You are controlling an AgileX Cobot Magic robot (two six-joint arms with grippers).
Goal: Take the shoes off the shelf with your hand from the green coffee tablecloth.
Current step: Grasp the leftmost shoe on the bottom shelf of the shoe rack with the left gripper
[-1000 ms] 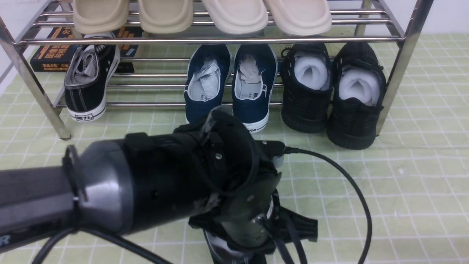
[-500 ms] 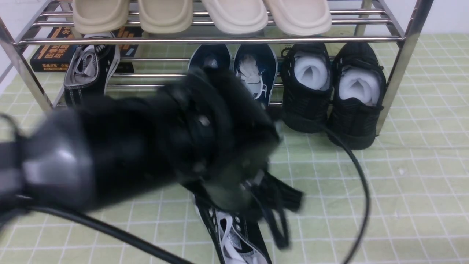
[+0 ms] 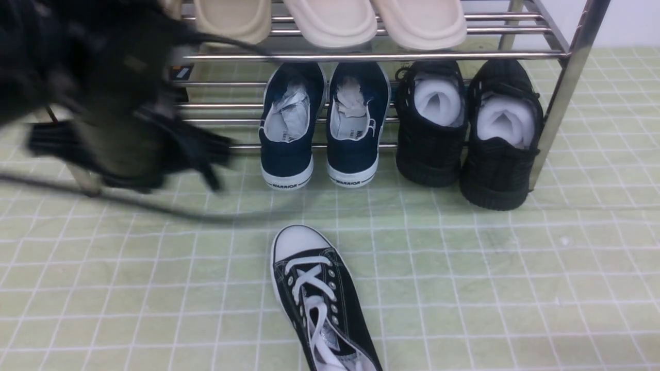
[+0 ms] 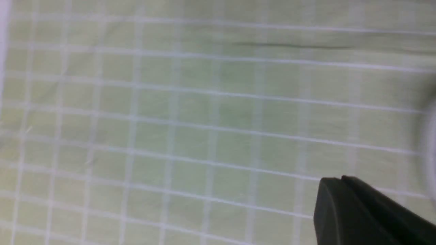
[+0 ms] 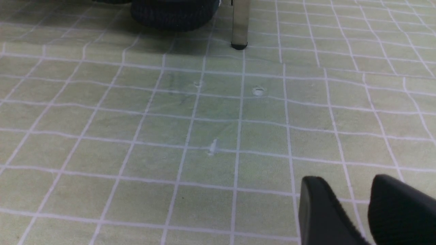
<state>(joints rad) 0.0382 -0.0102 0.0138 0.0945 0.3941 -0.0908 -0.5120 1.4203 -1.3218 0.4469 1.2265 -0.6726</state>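
One black canvas sneaker (image 3: 319, 304) with white laces and a white toe cap lies alone on the green checked tablecloth (image 3: 515, 288), in front of the chrome shelf (image 3: 371, 55), toe towards it. My left arm (image 3: 103, 103) is a dark blur over the shelf's left end and hides whatever stands there. In the left wrist view my left gripper (image 4: 340, 178) has its fingers together with nothing between them, above bare cloth (image 4: 170, 119). My right gripper (image 5: 345, 180) is open and empty, low over the cloth (image 5: 136, 136); it is out of the front view.
Navy WARRIOR slip-ons (image 3: 322, 123) and black knit shoes (image 3: 469, 129) stand on the lower tier. Beige slippers (image 3: 330, 20) lie on the top tier. A black cable (image 3: 206, 216) trails over the cloth. The right wrist view shows a shelf leg (image 5: 240, 23) and a knit shoe's heel (image 5: 173, 13).
My left arm has swung from the middle, over the sneaker on the cloth, up and left to the shelf's left end. The sneaker is now uncovered; the one on the shelf is now hidden.
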